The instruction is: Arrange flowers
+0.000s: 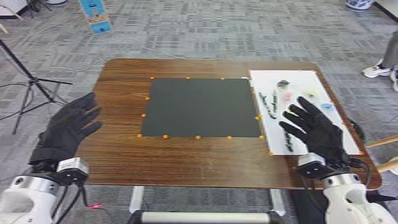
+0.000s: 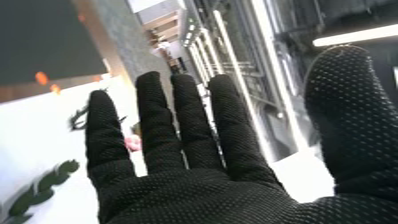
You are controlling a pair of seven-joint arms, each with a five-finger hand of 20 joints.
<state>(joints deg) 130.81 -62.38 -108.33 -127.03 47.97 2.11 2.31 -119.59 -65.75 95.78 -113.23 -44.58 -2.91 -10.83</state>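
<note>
A brown wooden desk (image 1: pixel 178 167), oblong with rounded corners, carries everything. The largest thing on it is a flat black oblong mat (image 1: pixel 201 107), near the middle, with small orange markers (image 1: pixel 143 115) spaced around its border. To its right lies a long white rectangular sheet (image 1: pixel 298 76), running along the desk's right side.

The left robot hand (image 1: pixel 60 135), in black fabric, is at the desk's left edge, open, its fingers extended, holding nothing. The right robot hand (image 1: pixel 322 137), gloved alike, is in front of part of the white sheet; its fingers are straight and spread, the thumb well apart, and it too is empty.

The artificial flower pieces lie on the sheet. Longest are the slender dark green leafy stems (image 1: pixel 264 102), near the side facing the mat. Smaller are a dark green rounded piece (image 1: pixel 282 83) towards the far end, a pink bloom (image 1: pixel 288 95) just nearer, a pale yellowish bloom (image 1: pixel 310 94) beside that, and a light blue bloom (image 1: pixel 327 106) towards the outer side.
</note>
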